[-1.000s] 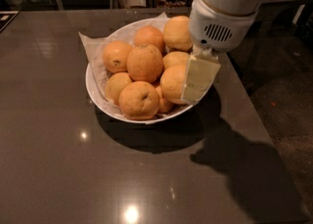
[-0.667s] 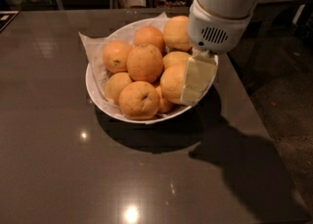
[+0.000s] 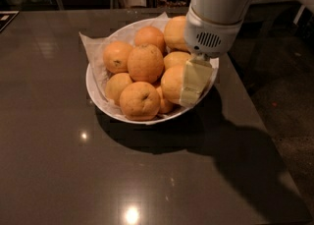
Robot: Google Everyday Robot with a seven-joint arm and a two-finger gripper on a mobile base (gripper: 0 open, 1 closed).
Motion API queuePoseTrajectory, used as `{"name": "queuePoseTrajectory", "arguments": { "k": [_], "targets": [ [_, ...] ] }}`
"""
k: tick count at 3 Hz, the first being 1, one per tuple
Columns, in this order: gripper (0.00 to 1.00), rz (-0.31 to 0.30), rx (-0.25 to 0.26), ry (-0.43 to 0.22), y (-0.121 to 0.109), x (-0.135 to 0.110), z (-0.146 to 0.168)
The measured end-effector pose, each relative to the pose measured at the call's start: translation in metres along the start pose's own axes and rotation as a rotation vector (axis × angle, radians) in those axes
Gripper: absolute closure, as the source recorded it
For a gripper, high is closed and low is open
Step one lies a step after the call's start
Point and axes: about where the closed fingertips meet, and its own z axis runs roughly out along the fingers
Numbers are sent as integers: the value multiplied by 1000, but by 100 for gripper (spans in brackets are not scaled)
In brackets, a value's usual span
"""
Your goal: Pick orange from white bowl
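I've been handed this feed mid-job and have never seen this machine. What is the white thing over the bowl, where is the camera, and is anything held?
The white cylinder coming in from the top right is the robot's right arm. The pale yellow piece at its end is the tool, the part that grasps. There is one camera view, looking down on a dark table. On the table stands a paper-lined white bowl piled with oranges. The tool is down at the bowl's right side, against a large pale orange. Whether it has gripped that fruit cannot be seen.
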Motion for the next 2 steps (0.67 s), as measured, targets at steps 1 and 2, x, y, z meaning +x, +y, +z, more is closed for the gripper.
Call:
{"name": "queuePoseTrajectory", "arguments": {
  "k": [1,2],
  "targets": [
    [23,5,-25,13,-2,0,12],
    [41,4,-49,9,-2,0,16]
  ]
}}
